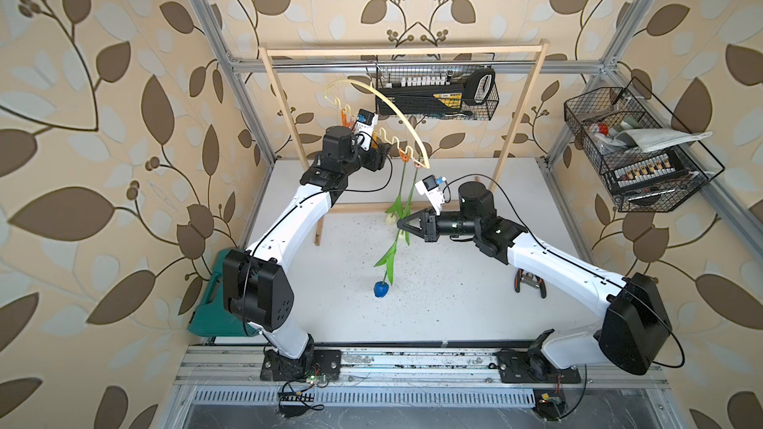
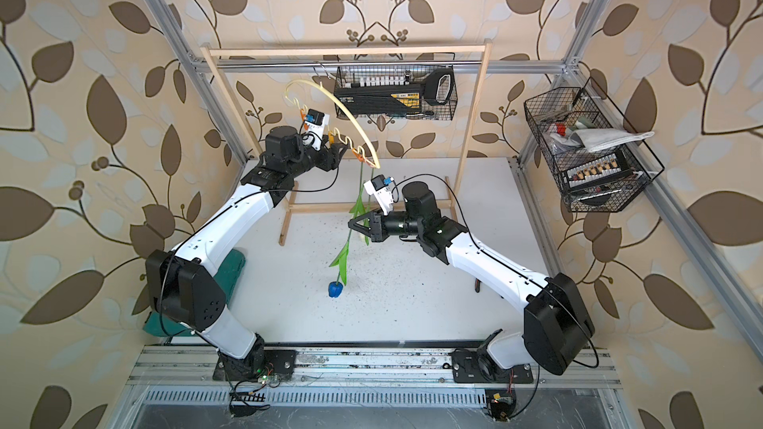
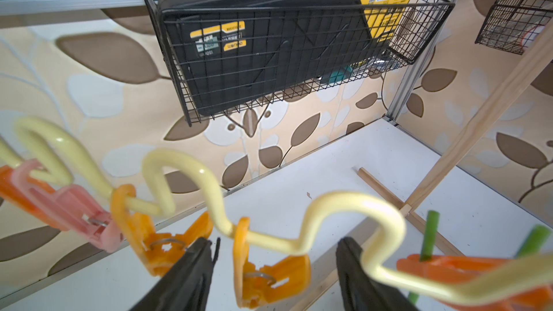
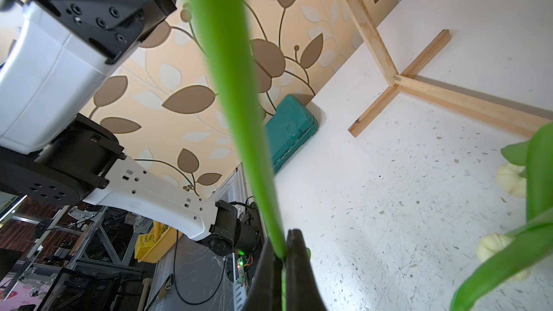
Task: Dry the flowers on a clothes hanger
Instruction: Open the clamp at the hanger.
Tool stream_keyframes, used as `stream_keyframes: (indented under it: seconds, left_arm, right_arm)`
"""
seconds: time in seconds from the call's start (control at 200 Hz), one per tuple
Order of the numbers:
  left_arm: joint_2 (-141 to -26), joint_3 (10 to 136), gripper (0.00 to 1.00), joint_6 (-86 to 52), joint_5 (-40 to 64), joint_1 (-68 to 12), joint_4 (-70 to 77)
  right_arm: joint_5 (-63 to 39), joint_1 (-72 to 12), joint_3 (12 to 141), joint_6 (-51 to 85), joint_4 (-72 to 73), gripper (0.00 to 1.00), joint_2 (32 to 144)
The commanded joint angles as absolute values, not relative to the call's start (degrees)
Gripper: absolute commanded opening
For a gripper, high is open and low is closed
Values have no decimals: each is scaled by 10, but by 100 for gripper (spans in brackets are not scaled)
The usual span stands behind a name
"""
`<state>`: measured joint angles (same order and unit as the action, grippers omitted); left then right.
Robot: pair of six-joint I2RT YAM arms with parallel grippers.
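The cream clothes hanger hangs tilted from the wooden rack. Two cream-headed flowers hang head down, their stems in an orange and a pink clip at the hanger's lower end. My left gripper is open under the wavy bar, with another orange clip between its jaws, not pinched. My right gripper is shut on the green stem of the blue flower, whose head hangs down just above the table.
The light wooden rack frame stands at the back with a wire basket behind the hanger. Another wire basket hangs on the right wall. A green case lies by the left arm, pliers by the right arm.
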<state>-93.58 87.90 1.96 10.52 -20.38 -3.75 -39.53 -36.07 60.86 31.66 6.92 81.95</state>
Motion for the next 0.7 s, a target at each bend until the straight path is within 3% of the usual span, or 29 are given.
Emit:
stream_keyframes:
  seconds: [0.0, 0.275, 0.695]
  left_arm:
    - [-937, 916, 67, 34, 99, -209, -41]
    - [-947, 931, 57, 36, 95, -209, -51]
    - [-960, 941, 63, 37, 93, -213, -54]
  right_arm:
    - [-415, -359, 631, 327, 87, 0, 829]
    - [-420, -358, 631, 328, 87, 0, 827]
    - [-423, -355, 631, 330, 87, 0, 825]
